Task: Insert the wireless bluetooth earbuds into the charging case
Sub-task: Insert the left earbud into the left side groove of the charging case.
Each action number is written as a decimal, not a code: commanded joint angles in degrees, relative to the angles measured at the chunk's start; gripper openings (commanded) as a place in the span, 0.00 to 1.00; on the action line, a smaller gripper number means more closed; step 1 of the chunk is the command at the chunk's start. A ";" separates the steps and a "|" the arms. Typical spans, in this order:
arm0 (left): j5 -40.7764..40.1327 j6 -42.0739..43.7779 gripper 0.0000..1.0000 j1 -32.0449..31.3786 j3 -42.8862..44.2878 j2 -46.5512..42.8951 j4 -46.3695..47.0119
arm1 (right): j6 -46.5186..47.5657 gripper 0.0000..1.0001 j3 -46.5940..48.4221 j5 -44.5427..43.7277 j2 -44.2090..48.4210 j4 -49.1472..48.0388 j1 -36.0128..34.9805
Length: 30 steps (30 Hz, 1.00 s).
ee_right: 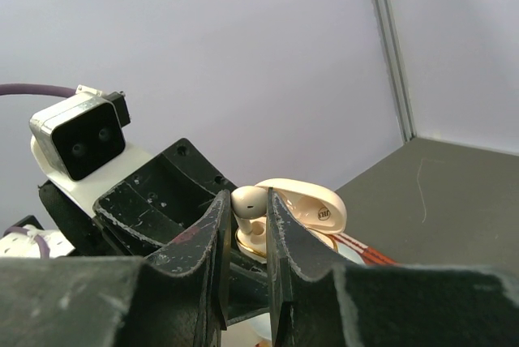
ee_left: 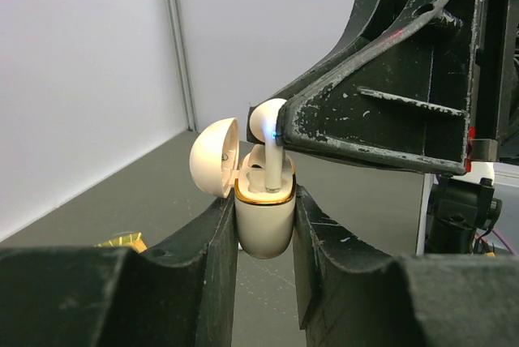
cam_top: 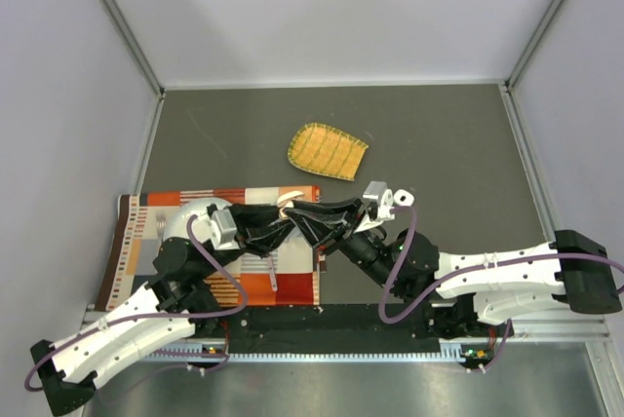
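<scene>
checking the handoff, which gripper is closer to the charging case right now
Left. The left gripper is shut on the charging case, holding its body between both fingers. The right gripper sits just above it, pinching an earbud whose stem reaches into the open case.

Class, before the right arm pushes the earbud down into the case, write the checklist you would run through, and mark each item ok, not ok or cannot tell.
1. Charging case clamped upright in the left hand: ok.
2. Lid swung open, clear of the socket: ok.
3. Earbud gripped by the right hand, head between its fingers: ok.
4. Stem pointing down into the case opening: ok, it already sits inside the gold rim.
5. Earbud fully seated: not ok, its head stands above the rim.
6. Second socket free or filled: cannot tell.
</scene>
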State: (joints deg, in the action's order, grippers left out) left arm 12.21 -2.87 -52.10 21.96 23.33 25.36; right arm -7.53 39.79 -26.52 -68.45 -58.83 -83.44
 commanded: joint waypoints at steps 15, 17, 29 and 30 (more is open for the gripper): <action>1.06 -0.47 0.00 -0.29 1.69 -0.92 3.46 | 1.38 0.00 1.61 -2.92 -1.25 -0.67 0.47; 1.15 -0.38 0.00 -0.20 1.78 -0.92 3.55 | 1.12 0.00 1.69 -3.01 -1.51 -0.85 0.73; 0.80 -0.29 0.00 -0.29 1.86 -1.27 3.73 | -1.78 0.00 0.29 -3.09 -2.04 -1.02 1.88; 0.71 -0.29 0.00 -0.29 1.86 -1.36 3.81 | -1.96 0.00 -0.06 -3.18 -2.13 -1.11 1.88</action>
State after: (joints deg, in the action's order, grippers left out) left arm 11.77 -2.87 -52.12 21.96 22.65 23.68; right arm -8.12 39.83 -27.53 -69.89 -60.18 -82.67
